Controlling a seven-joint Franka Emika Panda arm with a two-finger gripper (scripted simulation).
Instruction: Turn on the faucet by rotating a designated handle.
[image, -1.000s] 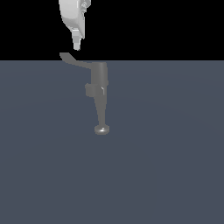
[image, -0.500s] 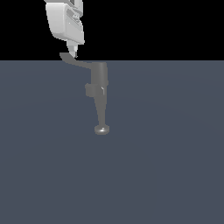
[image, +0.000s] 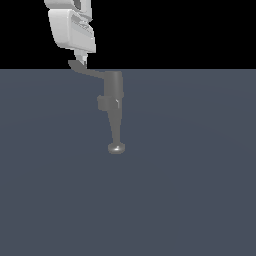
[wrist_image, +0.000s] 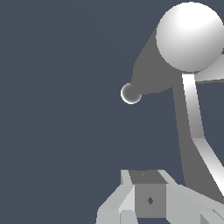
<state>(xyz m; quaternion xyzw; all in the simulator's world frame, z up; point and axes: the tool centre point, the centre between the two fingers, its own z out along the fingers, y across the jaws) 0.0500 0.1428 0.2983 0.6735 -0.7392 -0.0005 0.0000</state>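
The end effector (image: 80, 61) hung at the wide end of the handle (image: 86, 70), far from the body of the faucet (image: 114, 100) on the counter (image: 190, 175), probably for leverage, though its opening could not be told.

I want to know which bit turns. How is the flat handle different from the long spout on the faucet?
The handle is a thin flat lever sticking sideways from the top of the faucet's body, toward the exterior view's left. The spout is rounder, tapers as it runs away from the body, and ends in a shiny round tip. The white tool sits right at the handle's end; nothing is near the spout. Both are dull grey metal.
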